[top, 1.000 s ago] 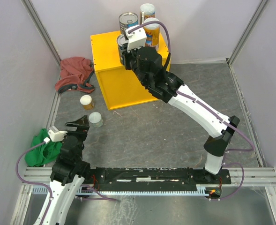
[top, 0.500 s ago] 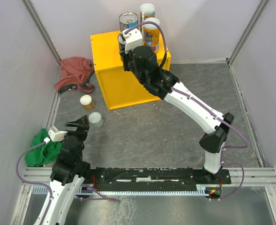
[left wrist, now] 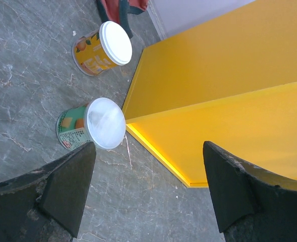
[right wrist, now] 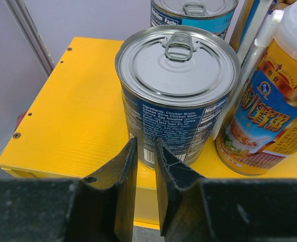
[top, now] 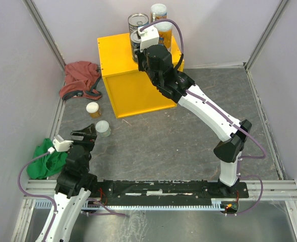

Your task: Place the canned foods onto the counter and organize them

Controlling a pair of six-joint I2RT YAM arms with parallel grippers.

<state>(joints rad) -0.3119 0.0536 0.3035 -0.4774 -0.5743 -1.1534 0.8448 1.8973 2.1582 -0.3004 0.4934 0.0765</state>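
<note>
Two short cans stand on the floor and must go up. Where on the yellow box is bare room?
Bare: the box top's left part, between its left edge and the tins. Crowded: the far right corner, where tins and orange cans stand close.

Reading "Ingredients: Chicken Broth, Cooked White Chicken Meat, Egg Noodles" in small white print on the nearer blue tin (right wrist: pixel 177 101), with finer lines below blurring out. Beginning "Nutri" at that label's right edge, probably "Nutrition". Showing "Nutrition Facts" on the farther blue tin (right wrist: pixel 163 17). Bearing large orange Chinese characters on the orange-labelled can (right wrist: pixel 261 118). Appearing too small to read on the orange short can (left wrist: pixel 102 49) and the green short can (left wrist: pixel 90 125).
</note>
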